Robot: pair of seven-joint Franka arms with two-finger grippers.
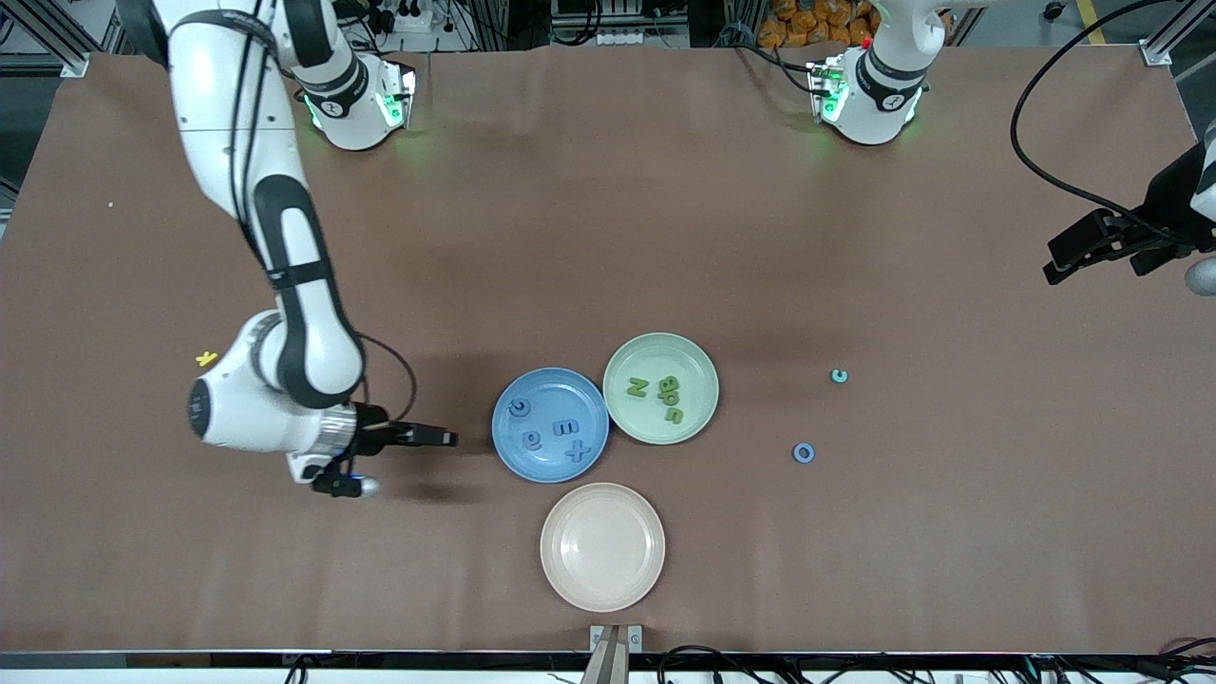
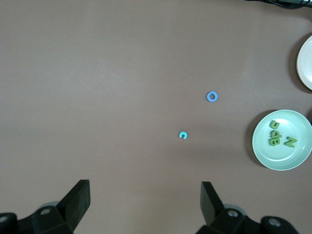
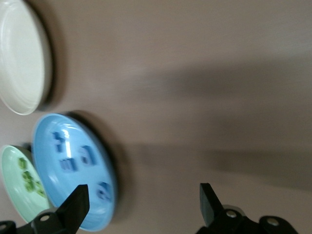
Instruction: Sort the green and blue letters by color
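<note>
Four blue letters [image 1: 554,432] lie in the blue plate [image 1: 508,446], and olive green letters [image 1: 659,391] lie in the green plate [image 1: 700,369], both near the middle of the table. Right pincer [image 1: 446,438] is spread beside the blue plate. Left pincer [image 1: 1059,268] waits spread at its table end.

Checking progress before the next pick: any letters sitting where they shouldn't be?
Yes. A blue O and a teal c lie loose on the table toward the left arm's end, outside the blue plate. A yellow letter lies near the right arm.
</note>
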